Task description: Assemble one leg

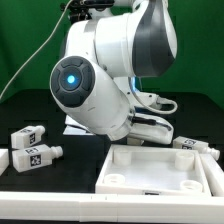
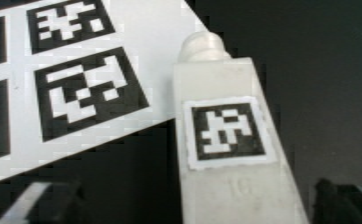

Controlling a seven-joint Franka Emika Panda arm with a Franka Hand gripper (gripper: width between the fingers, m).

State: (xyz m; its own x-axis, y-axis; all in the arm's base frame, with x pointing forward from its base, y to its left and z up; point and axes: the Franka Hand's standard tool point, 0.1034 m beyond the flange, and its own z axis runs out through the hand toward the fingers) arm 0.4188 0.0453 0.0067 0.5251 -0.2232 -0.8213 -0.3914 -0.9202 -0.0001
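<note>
In the wrist view a white leg (image 2: pixel 228 130) with a black-and-white tag lies lengthwise between my fingers, its narrower stub end pointing away from me. My gripper (image 2: pixel 187 205) is open around it. One fingertip (image 2: pixel 338 196) is close to the leg's side and the other fingertip (image 2: pixel 39 203) stands well off it. In the exterior view the arm's bulk hides the gripper and this leg. Two more legs (image 1: pixel 30 134) (image 1: pixel 36 155) lie at the exterior view's left. Another leg (image 1: pixel 196 146) lies at the right, behind the tabletop.
The large white square tabletop (image 1: pixel 160 172) lies at the exterior view's front right. The marker board (image 2: pixel 62 70) with several tags lies flat right beside the leg in the wrist view. A black cloth covers the table.
</note>
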